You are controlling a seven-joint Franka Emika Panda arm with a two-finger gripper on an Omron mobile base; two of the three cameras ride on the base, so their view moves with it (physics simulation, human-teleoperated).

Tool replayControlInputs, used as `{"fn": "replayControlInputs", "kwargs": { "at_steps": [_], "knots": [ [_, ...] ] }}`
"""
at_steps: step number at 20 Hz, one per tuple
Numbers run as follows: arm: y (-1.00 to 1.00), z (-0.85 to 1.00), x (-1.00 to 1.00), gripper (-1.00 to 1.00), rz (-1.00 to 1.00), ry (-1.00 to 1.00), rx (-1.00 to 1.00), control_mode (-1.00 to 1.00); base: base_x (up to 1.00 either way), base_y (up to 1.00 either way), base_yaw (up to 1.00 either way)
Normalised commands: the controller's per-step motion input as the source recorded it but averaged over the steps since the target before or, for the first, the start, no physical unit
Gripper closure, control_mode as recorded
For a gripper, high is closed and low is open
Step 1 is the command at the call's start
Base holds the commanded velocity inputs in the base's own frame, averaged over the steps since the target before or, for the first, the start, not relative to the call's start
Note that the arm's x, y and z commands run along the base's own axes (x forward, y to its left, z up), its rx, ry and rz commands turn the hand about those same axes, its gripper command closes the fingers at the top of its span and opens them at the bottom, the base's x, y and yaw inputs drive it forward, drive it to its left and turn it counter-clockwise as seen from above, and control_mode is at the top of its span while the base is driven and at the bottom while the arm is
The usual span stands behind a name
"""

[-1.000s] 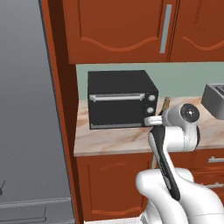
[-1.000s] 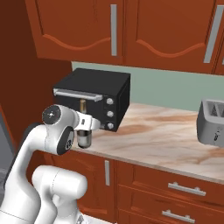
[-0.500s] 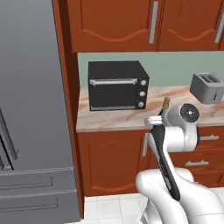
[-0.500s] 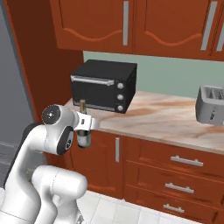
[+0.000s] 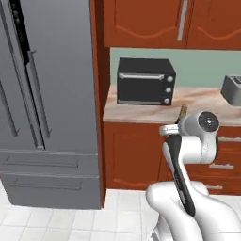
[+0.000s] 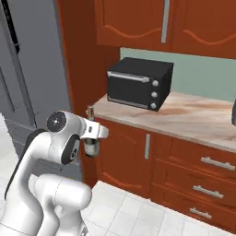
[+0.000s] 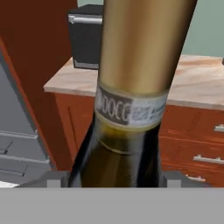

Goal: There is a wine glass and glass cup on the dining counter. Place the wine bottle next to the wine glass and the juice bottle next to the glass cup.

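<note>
Tool point(image 6: 91, 138) clamped on wine bottle point(image 7: 131, 87), bottle upright, neck rising past hand, carried tucked close to arm, likely for steady transit. Black toaster oven point(image 5: 146, 88) sits on marble counter point(image 6: 193, 117) ahead, fridge point(image 5: 44, 103) alongside. Placement beside wine glass not yet done.

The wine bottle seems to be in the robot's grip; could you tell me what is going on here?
Yes, the arm is carrying the wine bottle, jaws closed on it, its brownish top poking up beside the wrist. The robot faces a marble counter with a black toaster oven, a grey fridge to the left. No glasses are visible, so the bottle is not yet placed.
</note>
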Motion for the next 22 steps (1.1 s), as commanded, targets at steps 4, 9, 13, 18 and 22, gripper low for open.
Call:
{"fn": "replayControlInputs", "kwargs": {
  "at_steps": [4, 9, 13, 18, 22],
  "knots": [
    [0.0, 0.0, 0.0, 1.0, 0.0, 0.0, 0.0, 1.0, -0.09, 0.0, 1.0],
    [0.0, 0.0, 0.0, 1.0, 0.0, 0.0, 0.0, 1.0, -0.04, 0.0, 1.0],
    [0.0, 0.0, 0.0, 1.0, 0.0, 0.0, 0.0, 1.0, -0.02, 0.0, 1.0],
    [0.0, 0.0, 0.0, 1.0, 0.0, 0.0, 0.0, 1.0, 0.0, 0.0, 1.0],
    [0.0, 0.0, 0.0, 1.0, 0.0, 0.0, 0.0, 1.0, 0.0, 0.03, 0.99]
  ]
}}
